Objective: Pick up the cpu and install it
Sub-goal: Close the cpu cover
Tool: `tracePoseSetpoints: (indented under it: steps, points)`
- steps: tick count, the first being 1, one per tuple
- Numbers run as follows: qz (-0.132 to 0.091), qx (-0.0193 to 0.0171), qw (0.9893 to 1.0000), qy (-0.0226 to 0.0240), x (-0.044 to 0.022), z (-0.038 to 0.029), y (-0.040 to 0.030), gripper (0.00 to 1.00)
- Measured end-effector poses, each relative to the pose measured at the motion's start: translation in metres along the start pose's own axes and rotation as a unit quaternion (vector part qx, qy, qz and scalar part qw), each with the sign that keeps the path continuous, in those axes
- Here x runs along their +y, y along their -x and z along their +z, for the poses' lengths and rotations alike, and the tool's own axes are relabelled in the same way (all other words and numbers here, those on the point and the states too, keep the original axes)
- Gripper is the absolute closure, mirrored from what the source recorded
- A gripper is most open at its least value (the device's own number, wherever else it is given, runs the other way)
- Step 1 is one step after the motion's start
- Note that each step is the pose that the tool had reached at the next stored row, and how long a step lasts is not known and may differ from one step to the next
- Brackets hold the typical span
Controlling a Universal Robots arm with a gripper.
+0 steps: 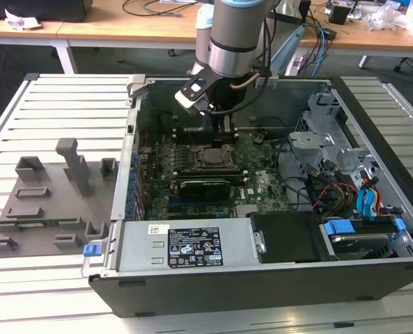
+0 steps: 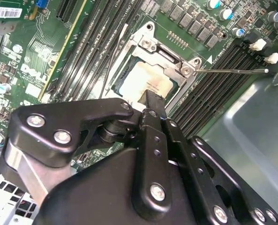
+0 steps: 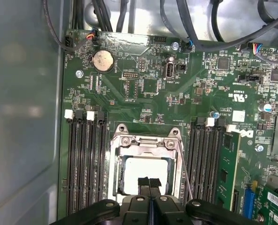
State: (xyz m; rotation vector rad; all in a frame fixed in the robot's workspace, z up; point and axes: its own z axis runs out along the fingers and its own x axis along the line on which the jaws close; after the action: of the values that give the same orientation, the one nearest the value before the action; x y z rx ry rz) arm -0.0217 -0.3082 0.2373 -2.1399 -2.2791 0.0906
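**Fingers shut over the seated cpu**

The open computer case [image 1: 262,282] lies on the slatted table [image 1: 53,104], and I hang inside it above the green motherboard [image 3: 153,108]. The metal socket frame [image 3: 146,140] sits between the memory slots [image 3: 85,159]. The cpu [image 3: 134,171] lies flat inside that frame, pale top up. My gripper [image 3: 149,183] is pinched together on nothing, its tips over the cpu's edge; whether they touch it I cannot tell.
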Motion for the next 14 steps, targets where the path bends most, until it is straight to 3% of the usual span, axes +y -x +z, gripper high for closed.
tracePoseSetpoints:
  steps: [9,14]
  points:
    - [0.000,-0.0003,1.0000,-0.0001,-0.0004,-0.0084,0.0002,0.89]
    - [0.000,-0.0011,1.0000,-0.0001,-0.0009,-0.0171,0.0005,0.89]
